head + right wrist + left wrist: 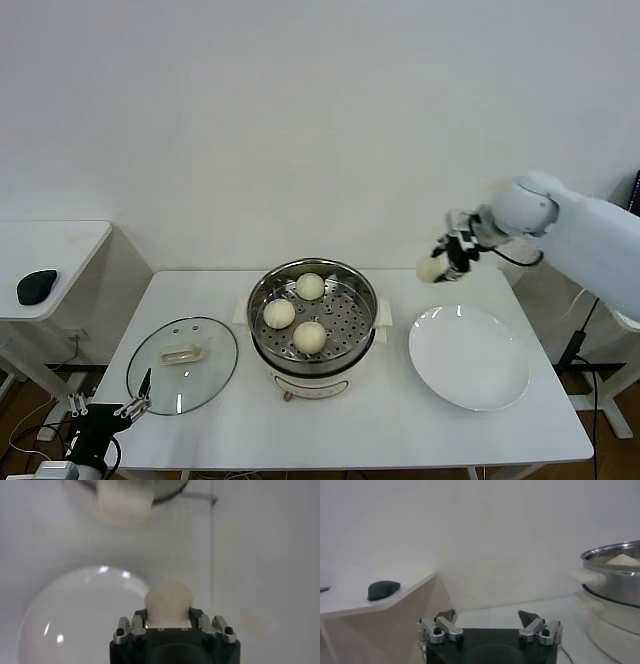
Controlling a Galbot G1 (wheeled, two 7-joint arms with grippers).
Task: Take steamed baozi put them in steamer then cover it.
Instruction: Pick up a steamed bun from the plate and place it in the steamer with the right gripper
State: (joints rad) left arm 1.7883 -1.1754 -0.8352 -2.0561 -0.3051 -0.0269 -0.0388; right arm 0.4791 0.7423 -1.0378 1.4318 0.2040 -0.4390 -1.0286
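The steel steamer (262,300) stands mid-table on its cream base, with three cream-white baozi (310,286) on its perforated tray. My right gripper (446,262) is shut on the fourth baozi (431,268) and holds it in the air above the far edge of the white plate (468,357), right of the steamer. In the right wrist view the baozi (168,601) sits between the jaws, with the plate (75,615) below. My left gripper (140,394) is open and empty, low at the table's front left corner; it also shows in the left wrist view (488,621).
The glass lid (182,363) with a cream handle lies flat on the table left of the steamer. A side desk (50,262) with a black mouse (36,285) stands at far left. The steamer's rim (615,555) shows in the left wrist view.
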